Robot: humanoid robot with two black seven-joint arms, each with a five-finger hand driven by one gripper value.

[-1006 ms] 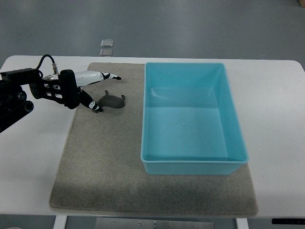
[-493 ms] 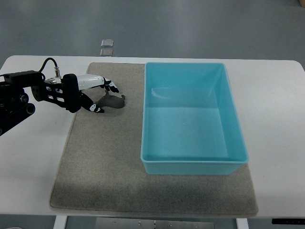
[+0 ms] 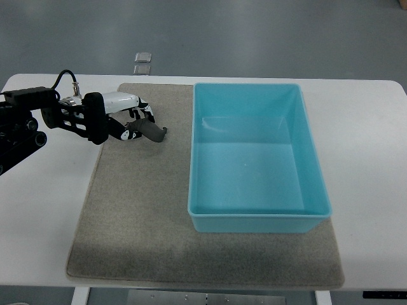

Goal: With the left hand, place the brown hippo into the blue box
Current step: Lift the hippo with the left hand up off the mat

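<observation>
The brown hippo (image 3: 152,131), a small dark grey-brown figure, lies on the grey mat (image 3: 140,210) just left of the blue box (image 3: 254,155). My left hand (image 3: 137,122), white with black joints, reaches in from the left edge. Its fingers are curled around the hippo's left part, with the toy's right end sticking out. The blue box is an open rectangular tub with nothing in it. The right hand does not show.
The mat lies on a white table (image 3: 369,165). Two small clear squares (image 3: 142,62) sit on the floor beyond the table's far edge. A black cable (image 3: 63,79) loops above the left wrist.
The left hand's fingers went from spread beside the hippo to curled around it. The hippo has shifted slightly up and left within the grasp.
</observation>
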